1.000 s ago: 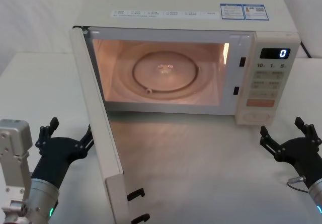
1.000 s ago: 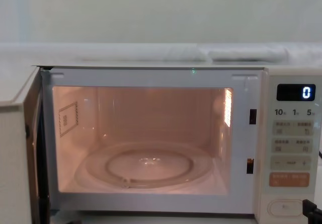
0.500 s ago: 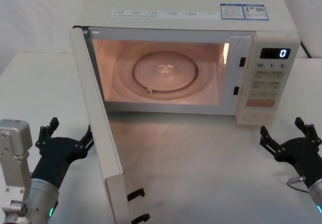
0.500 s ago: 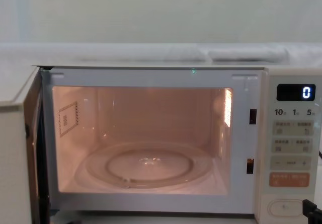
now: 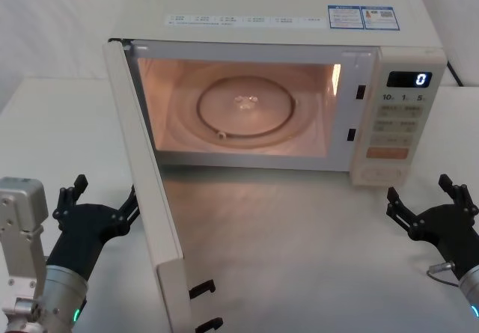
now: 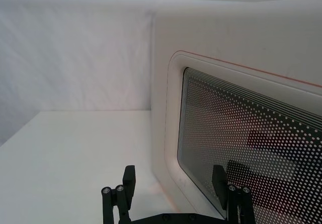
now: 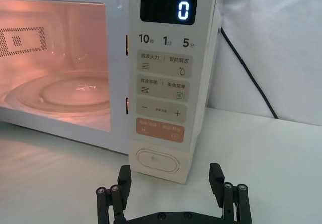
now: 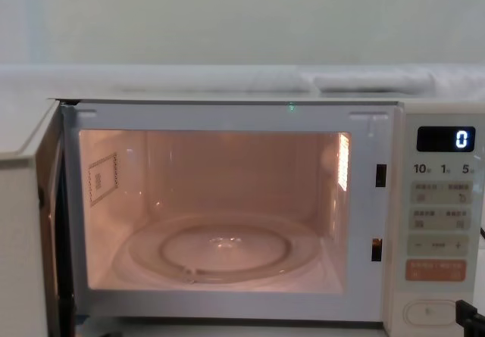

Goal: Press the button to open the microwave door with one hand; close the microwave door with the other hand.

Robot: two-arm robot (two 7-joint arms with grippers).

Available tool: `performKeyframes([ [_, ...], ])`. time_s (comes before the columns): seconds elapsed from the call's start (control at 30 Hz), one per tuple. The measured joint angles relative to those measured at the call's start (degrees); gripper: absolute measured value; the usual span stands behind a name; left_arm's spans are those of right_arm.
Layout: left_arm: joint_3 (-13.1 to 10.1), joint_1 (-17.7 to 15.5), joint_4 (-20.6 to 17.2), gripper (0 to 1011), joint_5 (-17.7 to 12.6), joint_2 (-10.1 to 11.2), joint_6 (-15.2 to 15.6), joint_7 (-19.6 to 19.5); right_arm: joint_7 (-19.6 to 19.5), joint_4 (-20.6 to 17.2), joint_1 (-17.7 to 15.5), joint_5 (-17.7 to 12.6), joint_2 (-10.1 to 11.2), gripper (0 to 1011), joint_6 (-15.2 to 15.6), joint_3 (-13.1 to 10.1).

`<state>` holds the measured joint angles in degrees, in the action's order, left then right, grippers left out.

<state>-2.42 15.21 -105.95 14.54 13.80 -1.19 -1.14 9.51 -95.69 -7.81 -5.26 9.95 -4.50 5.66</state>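
The microwave door (image 5: 146,191) is standing wide open, swung out toward me on its left hinge, and the microwave (image 5: 292,49) cavity is glowing with the turntable (image 5: 245,107) in plain sight. The opening half appears complete; closing is outstanding.

I am holding my left gripper (image 5: 96,207) low on the table, just beside the door's outer face, fingers spread and gripping nothing. From the left wrist view, the dotted glass window (image 6: 251,143) is sitting off to the right of my fingertips (image 6: 129,176), near but not touching.

I am holding my right gripper (image 5: 430,209) in front of the control panel, jaws likewise spread and empty, with the button (image 7: 157,160) just ahead of it and apart from it.

Risks I am noting:
- Pushing against the glass rather than the cream frame could load the window.
- A push close to the hinge would give poor leverage, and the door may stop short of latching.
- A hard shove could slide the whole oven back on the table.
- My right gripper, drifting forward, could re-press the button and release the door again.
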Motion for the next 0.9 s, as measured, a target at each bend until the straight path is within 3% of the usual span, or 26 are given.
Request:
performKeyframes([
  [0.9, 0.0, 0.0, 0.0, 1001, 0.0, 0.0, 0.0, 0.0, 0.0, 0.0, 0.0, 0.0, 0.0, 1002, 0.0, 0.0],
])
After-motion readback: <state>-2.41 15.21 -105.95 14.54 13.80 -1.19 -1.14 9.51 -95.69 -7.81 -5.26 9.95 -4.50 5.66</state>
